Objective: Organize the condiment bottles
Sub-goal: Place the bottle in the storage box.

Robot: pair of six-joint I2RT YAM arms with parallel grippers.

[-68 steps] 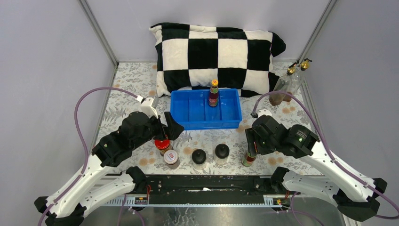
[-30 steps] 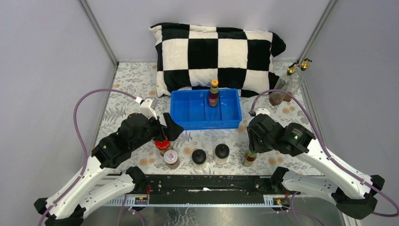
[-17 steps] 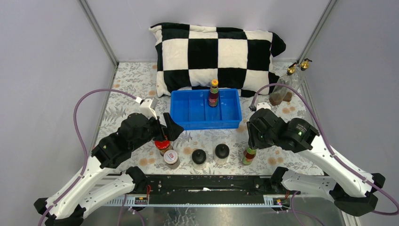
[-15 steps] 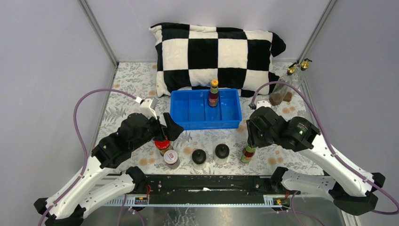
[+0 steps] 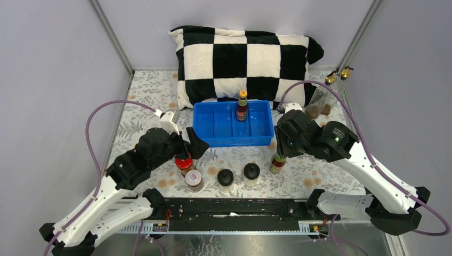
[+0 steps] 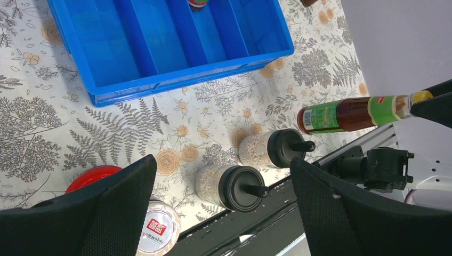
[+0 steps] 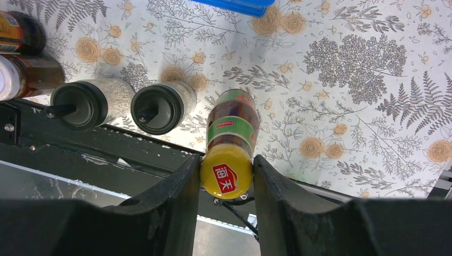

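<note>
Looks like mid-carry, with the right end effector [image 7: 225,166] pinching the yellow-capped sauce bottle [image 7: 233,130] by its cap near the blue tray [image 5: 234,143] front corner and the left end effector [image 6: 219,169] spread wide over the red-lidded jar [image 6: 90,178], then needs setting down upright beside the other sauce bottle [image 5: 242,109] inside.

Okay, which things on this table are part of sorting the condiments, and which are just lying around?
Job: red-lidded jar, white-lidded jar, two black-capped jars, sauce bottle in the tray, sauce bottle in the right claw, two gold-spouted bottles.
Lying about: checkered pillow; the tray is no bottle, though one stands in it.
</note>
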